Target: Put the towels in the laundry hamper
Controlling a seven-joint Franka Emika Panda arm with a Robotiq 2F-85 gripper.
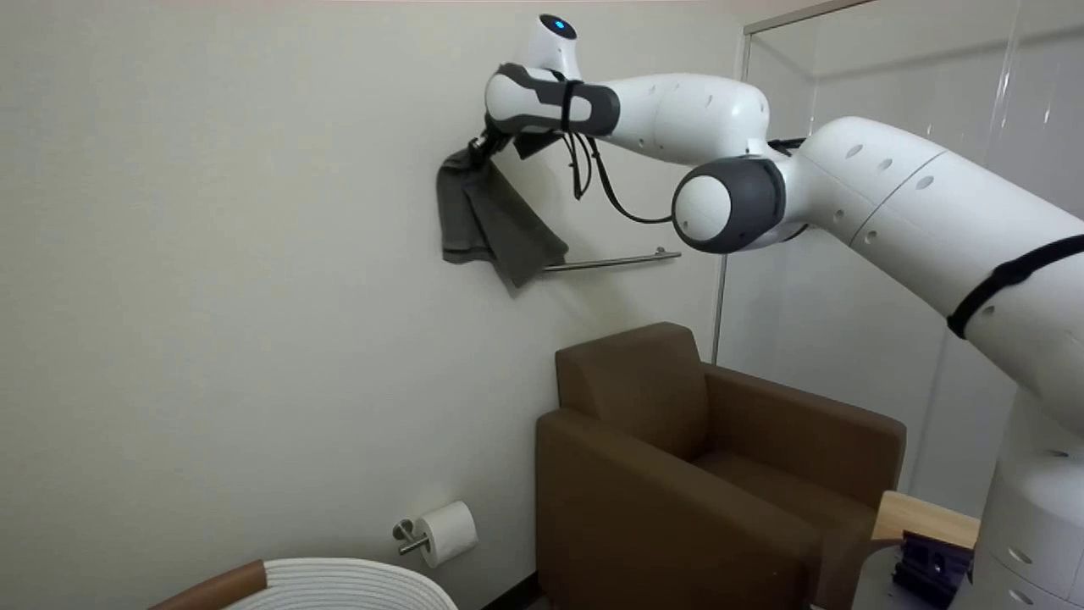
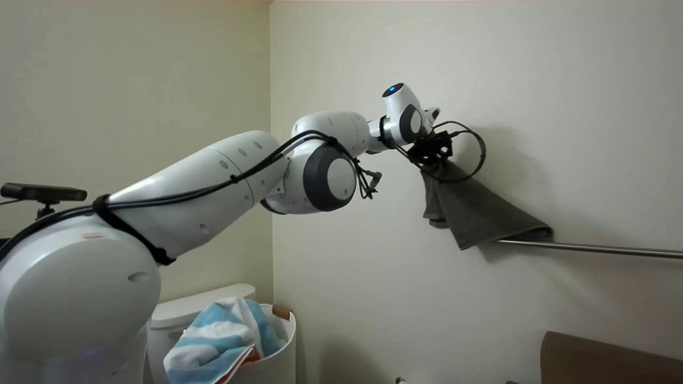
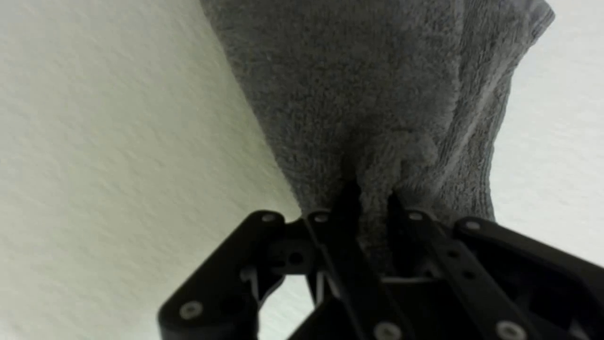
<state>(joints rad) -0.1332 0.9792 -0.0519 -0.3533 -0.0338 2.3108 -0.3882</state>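
A dark grey towel [image 1: 500, 216] hangs from my gripper [image 1: 478, 151], high against the wall. Its lower corner overlaps the end of the towel bar in both exterior views; whether they touch I cannot tell. In the wrist view a bunched fold of the grey towel [image 3: 377, 85] is pinched between the fingertips of the gripper [image 3: 373, 200]. The white laundry hamper [image 2: 283, 354] with brown handles stands low in the corner, and its rim [image 1: 339, 580] shows at the bottom of an exterior view. A blue-and-white striped towel [image 2: 219, 336] with orange edging lies in it, draped over its rim.
A metal towel bar [image 1: 614, 263] is fixed to the wall below the gripper. Under it stands a brown armchair [image 1: 660, 508]. A toilet paper roll [image 1: 449, 532] sticks out low on the wall. The toilet tank [image 2: 200, 304] is behind the hamper.
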